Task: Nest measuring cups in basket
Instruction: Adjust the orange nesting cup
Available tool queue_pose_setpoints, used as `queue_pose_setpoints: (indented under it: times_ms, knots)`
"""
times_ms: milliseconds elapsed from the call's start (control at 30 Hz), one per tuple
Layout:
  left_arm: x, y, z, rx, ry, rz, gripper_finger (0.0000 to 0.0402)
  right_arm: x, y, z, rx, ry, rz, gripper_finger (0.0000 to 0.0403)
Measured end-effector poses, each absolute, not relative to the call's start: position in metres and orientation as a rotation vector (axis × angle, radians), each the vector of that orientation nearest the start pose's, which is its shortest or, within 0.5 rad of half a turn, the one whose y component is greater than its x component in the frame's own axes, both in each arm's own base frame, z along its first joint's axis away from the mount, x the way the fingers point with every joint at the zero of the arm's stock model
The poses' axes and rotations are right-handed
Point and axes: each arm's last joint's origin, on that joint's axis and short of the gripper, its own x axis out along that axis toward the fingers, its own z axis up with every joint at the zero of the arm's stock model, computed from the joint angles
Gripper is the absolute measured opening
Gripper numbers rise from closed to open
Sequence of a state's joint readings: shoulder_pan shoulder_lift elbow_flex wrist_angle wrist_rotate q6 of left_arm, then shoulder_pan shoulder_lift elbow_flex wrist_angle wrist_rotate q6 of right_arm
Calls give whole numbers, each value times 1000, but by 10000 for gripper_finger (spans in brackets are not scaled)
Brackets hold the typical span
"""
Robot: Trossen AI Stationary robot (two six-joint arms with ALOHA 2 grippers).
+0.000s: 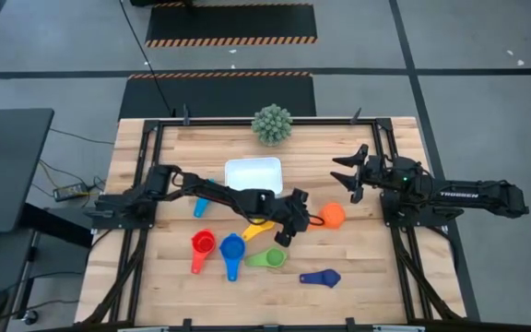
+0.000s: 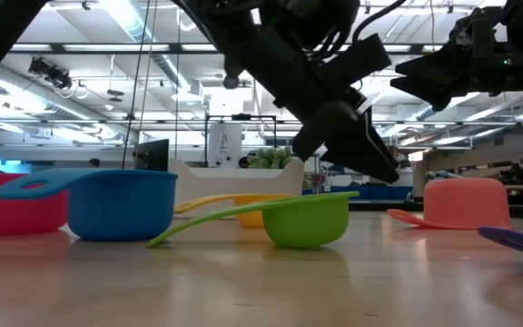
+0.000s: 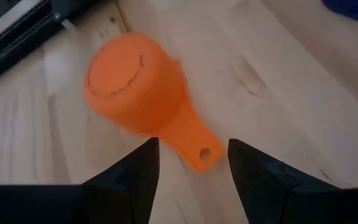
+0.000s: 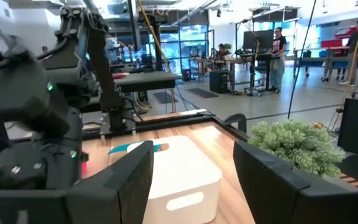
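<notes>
- Now the left gripper reaches across the middle of the table, its tip just beside the orange cup.
- From the left wrist view its two fingers stand apart with nothing between them; the orange cup lies upside down on the wood, and its handle points into the gap without touching either finger.
- The right gripper hangs above the table's right side, behind the orange cup; its jaws are spread and empty, aimed toward the basket and the plant.
- The basket sits at the back centre of the table, just in front of the plant; no cup shows inside it.
- A light blue cup lies near the basket's front left corner, partly under the left arm.
- A yellow cup shows partly under the left arm.
- The red cup and blue cup lie side by side toward the front, with the green cup just to their right.
- The dark blue cup lies alone, nearer the front right.
</notes>
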State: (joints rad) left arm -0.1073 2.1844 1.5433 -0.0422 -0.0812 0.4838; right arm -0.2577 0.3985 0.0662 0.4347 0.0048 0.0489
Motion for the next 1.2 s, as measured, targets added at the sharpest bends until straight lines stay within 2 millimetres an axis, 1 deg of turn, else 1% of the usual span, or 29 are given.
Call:
queue_pose_setpoints:
  times_ms: [100,167,333,467,567,800,900,1000,1067,1133,1200]
  knots:
    - [479,-51,159,542,670,-193,197,120,-32,193,26,-112,-261,229]
    - [481,-54,154,568,667,-199,197,120,-32,193,17,-112,-263,229]
    - [482,-57,141,715,674,-243,197,120,-32,194,9,-117,-263,229]
    - [485,-61,139,807,645,-249,197,120,-32,194,9,-117,-262,229]
    - [484,-64,135,851,662,-252,197,120,-32,194,11,-117,-262,229]
    - [485,-60,132,805,679,-200,197,120,-32,194,11,-117,-260,229]
    - [488,-60,139,774,694,-187,197,120,-32,194,11,-117,-260,229]
    - [497,-61,148,747,691,-175,197,120,-32,194,11,-117,-259,229]
    - [498,-61,149,738,742,-181,197,120,-32,194,12,-117,-259,229]
    - [505,-62,149,733,731,-179,197,120,-32,194,12,-115,-259,229]
    - [505,-64,151,746,773,-201,197,120,-32,194,12,-115,-256,229]
